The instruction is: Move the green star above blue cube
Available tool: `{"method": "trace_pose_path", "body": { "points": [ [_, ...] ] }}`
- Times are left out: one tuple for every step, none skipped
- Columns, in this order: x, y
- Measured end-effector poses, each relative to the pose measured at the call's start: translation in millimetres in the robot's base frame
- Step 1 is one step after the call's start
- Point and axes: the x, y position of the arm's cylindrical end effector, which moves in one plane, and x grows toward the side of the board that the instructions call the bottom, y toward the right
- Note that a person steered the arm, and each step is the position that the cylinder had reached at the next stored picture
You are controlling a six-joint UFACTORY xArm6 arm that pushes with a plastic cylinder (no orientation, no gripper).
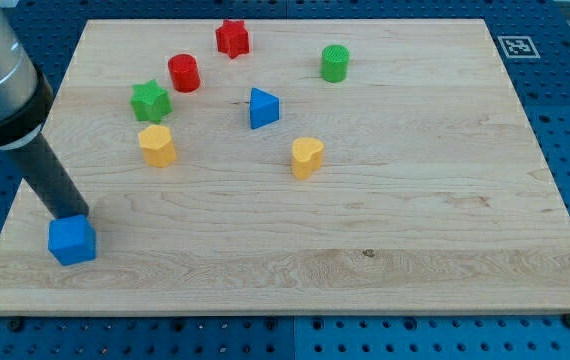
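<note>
The green star (150, 100) lies at the upper left of the wooden board (415, 220). The blue cube (72, 240) sits at the lower left corner of the board. My dark rod comes down from the view's top left, and my tip (68, 214) ends right at the top edge of the blue cube, seemingly touching it. The green star is well above my tip and to its right.
A red cylinder (183, 73) stands just right of the green star, a yellow block (157, 145) just below it. A red star (232, 38), a green cylinder (335, 63), a blue triangular block (263, 108) and a yellow heart (307, 157) lie further right.
</note>
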Motion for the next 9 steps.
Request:
{"method": "trace_pose_path", "body": {
  "points": [
    [1, 7],
    [-47, 7],
    [-97, 7],
    [-140, 8],
    [-175, 17],
    [-195, 26],
    [-197, 20],
    [-220, 18],
    [-226, 28]
  ]
}}
